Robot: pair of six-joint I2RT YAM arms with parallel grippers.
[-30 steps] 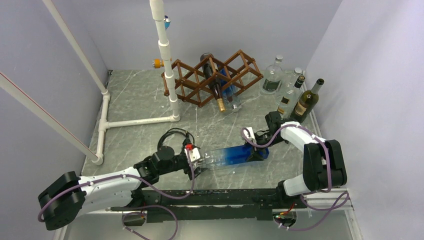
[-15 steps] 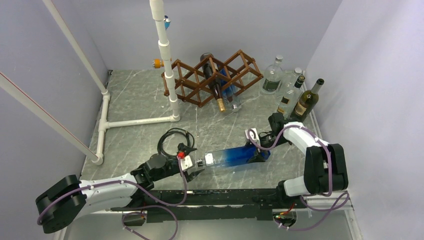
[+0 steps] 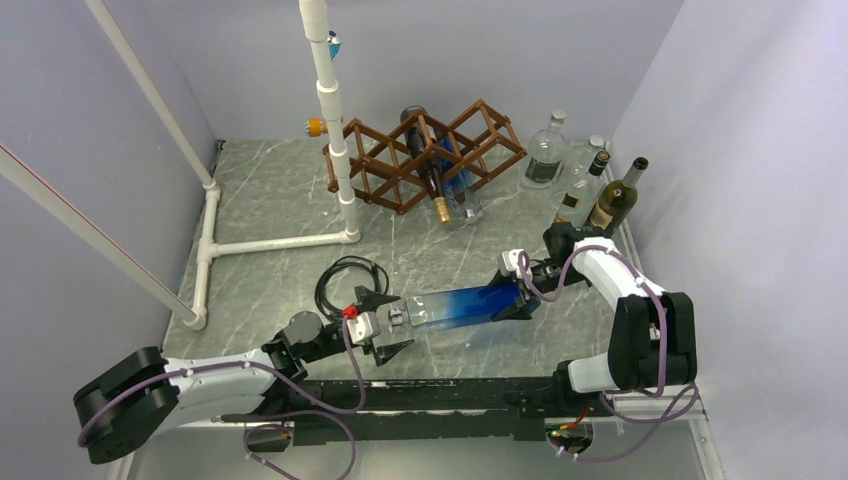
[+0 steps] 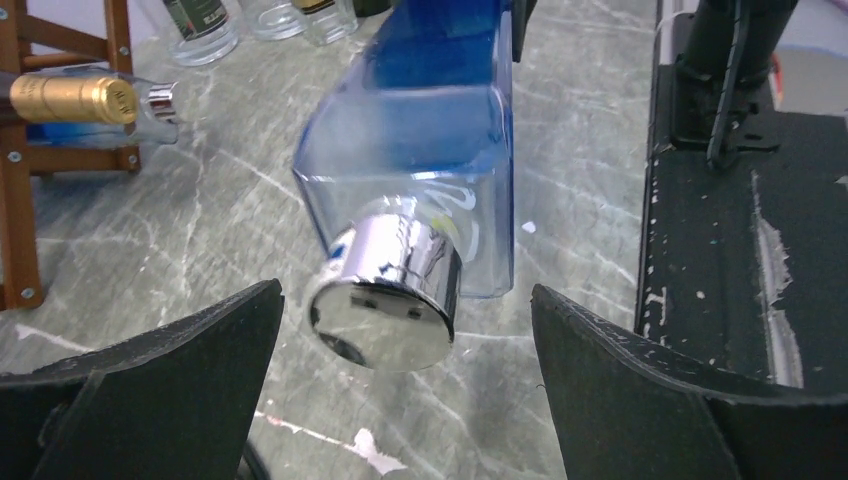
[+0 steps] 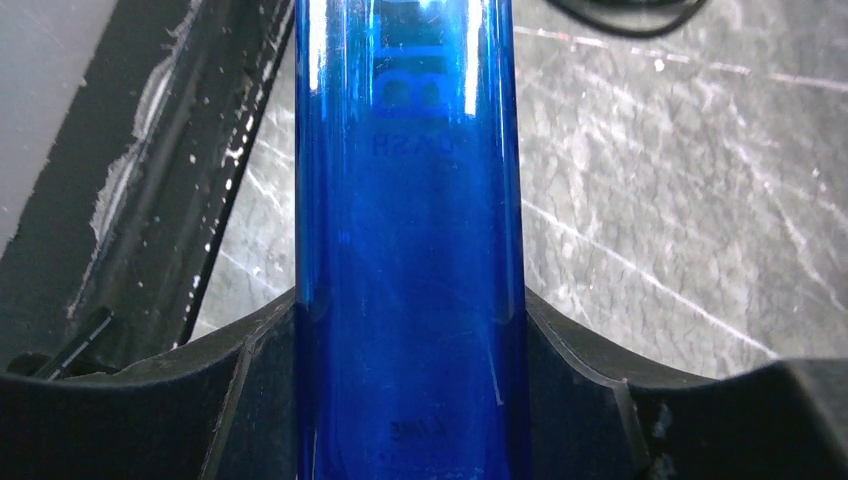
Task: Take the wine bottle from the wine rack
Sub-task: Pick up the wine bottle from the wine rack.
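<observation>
Wine bottle [image 3: 466, 306], blue with a silver cap [image 4: 385, 300], was gripped around its base end by the right end effector [image 3: 516, 297], lying sideways near the front edge of the desk [image 3: 270, 200], well apart from the wine rack [image 3: 395, 165]. Left end effector [image 3: 388, 322] stood released, fingers spread wide either side of the cap, not touching it

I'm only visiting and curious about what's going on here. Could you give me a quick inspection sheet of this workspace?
Surface: grey marbled table, no spills seen.
Job's things: wine rack at the back holds two bottles; blue bottle is out of it, roughly level.
Clutter: several standing bottles, rear right.
Hands: right hand grips the blue bottle's base end; left hand open around its cap, not touching.
Cables: black cable coil on table; purple cables along arms.
Surroundings: white pipe frame, plain walls.
</observation>
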